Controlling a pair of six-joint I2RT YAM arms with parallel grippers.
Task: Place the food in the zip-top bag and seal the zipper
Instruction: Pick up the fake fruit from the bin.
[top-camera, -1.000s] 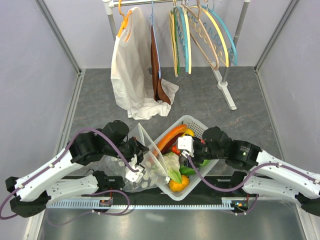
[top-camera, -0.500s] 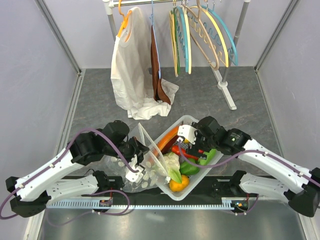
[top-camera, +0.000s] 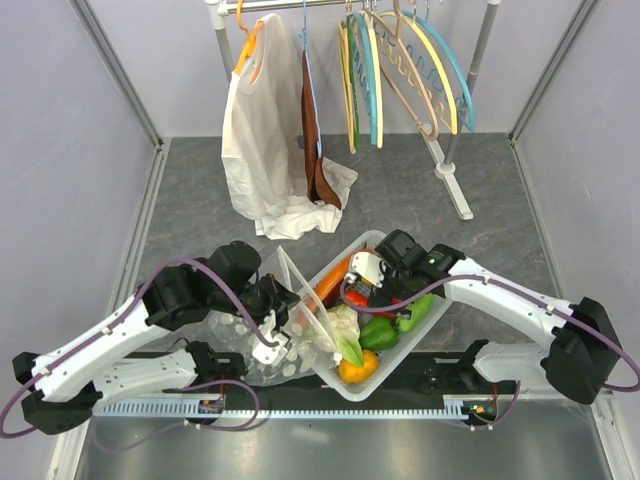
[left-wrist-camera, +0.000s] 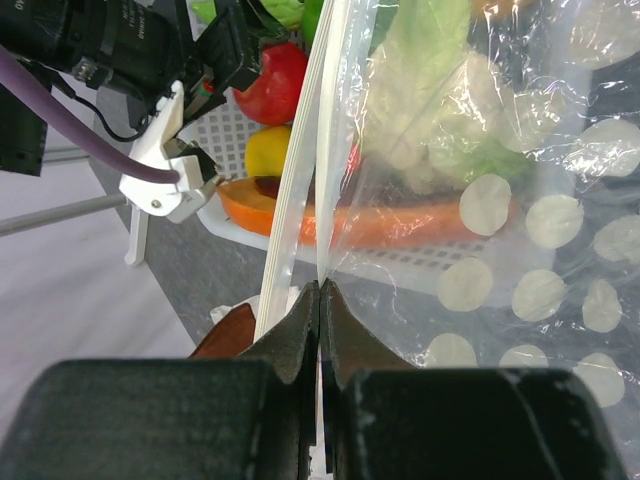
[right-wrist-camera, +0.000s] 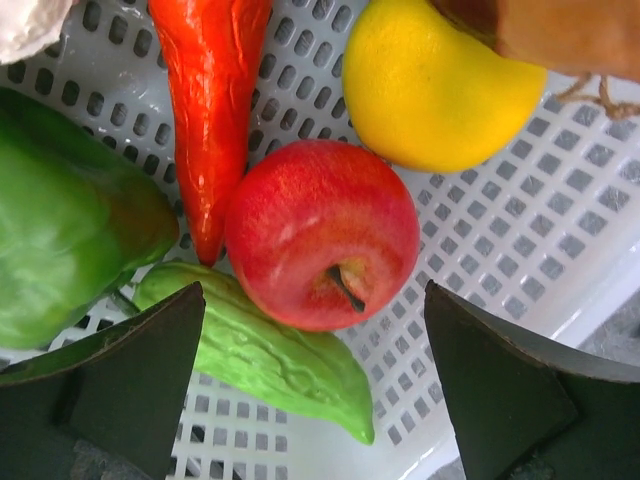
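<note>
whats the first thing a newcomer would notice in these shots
The red apple fills the right wrist view. It lies in the white basket beside a chili, with the open right claw straddling it. Left of the basket, the left claw is shut on the edge of a clear dotted bag and holds it upright.

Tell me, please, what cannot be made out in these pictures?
- Top view: the right gripper has its fingertips hidden under its own wrist. Only the right wrist view shows it open over the apple.
- Left wrist view: the bag, pinched by the left gripper, is cut off by the top and right edges.
- Right wrist view: the green pepper is cut off by the left edge.
</note>
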